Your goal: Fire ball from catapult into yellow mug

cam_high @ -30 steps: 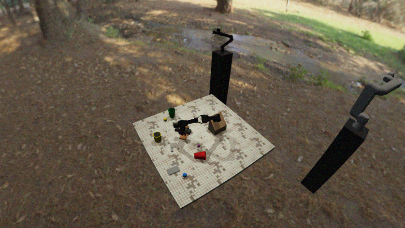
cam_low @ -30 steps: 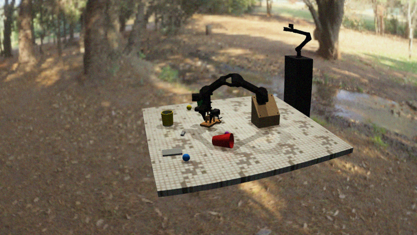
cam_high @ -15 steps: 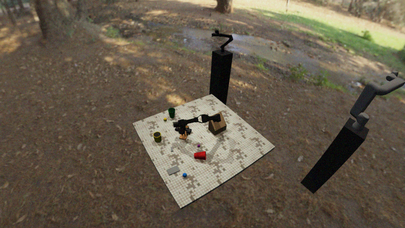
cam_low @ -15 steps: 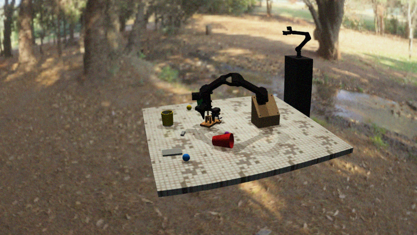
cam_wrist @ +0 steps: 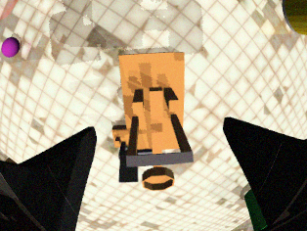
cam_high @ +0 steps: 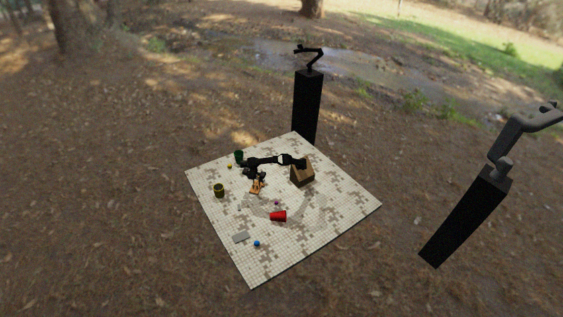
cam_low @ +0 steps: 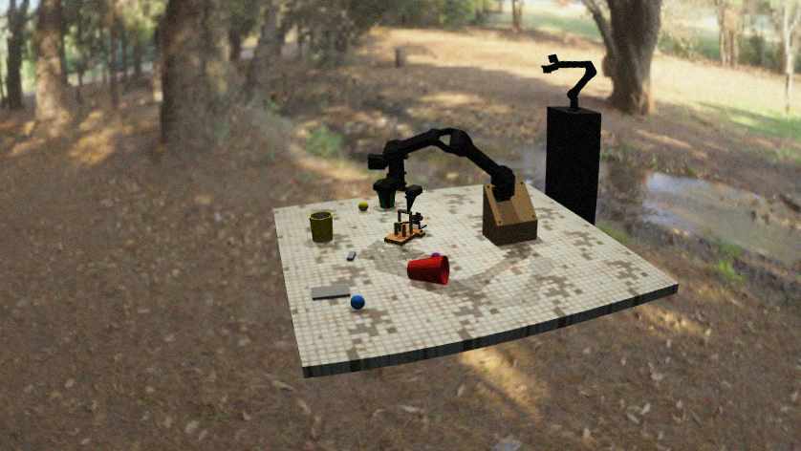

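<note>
The orange catapult (cam_high: 255,189) (cam_low: 397,238) (cam_wrist: 152,69) stands on the table, its base toward the top of the wrist view. The small round cup (cam_wrist: 157,182) at the end of its arm shows no ball. My gripper (cam_high: 256,178) (cam_low: 400,204) (cam_wrist: 161,128) is open and empty above the catapult, one finger to each side. The yellow mug (cam_high: 219,192) (cam_low: 321,228) (cam_wrist: 297,19) stands upright near the table's left edge. Three balls lie on the table: purple (cam_high: 276,202) (cam_low: 435,255) (cam_wrist: 10,47), blue (cam_high: 256,243) (cam_low: 357,302) and yellow (cam_high: 229,166) (cam_low: 363,205).
A red cup (cam_high: 278,216) (cam_low: 426,269) lies on its side near the purple ball. A green cup (cam_high: 238,156) (cam_low: 391,200) (cam_wrist: 255,210) stands behind the gripper. A grey slab (cam_high: 240,236) (cam_low: 330,291) lies beside the blue ball. A small grey block (cam_high: 238,207) (cam_low: 351,255) lies near the mug.
</note>
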Action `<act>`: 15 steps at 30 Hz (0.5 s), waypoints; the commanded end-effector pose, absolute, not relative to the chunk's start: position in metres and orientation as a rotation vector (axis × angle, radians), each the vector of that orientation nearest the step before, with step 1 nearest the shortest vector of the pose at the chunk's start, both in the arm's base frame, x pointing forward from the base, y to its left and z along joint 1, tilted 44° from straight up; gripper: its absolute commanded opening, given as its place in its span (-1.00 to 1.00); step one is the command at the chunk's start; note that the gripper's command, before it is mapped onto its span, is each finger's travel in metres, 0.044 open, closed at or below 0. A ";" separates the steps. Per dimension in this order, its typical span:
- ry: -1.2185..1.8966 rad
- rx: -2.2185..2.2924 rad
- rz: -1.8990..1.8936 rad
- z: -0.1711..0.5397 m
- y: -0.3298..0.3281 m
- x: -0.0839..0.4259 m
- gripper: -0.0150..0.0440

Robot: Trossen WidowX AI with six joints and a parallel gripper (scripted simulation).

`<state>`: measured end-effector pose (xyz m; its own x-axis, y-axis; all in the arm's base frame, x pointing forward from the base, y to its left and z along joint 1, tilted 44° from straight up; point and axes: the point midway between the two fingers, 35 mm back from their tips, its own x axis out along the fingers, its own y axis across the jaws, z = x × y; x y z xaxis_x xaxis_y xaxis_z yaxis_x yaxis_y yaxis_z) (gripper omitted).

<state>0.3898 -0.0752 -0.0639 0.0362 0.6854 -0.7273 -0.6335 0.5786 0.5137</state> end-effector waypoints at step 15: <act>1.147 0.059 1.002 -0.100 -0.041 0.392 1.00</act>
<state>0.3931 -0.0435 -0.0958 0.0491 0.6813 -0.7304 -0.6358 0.5853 0.5032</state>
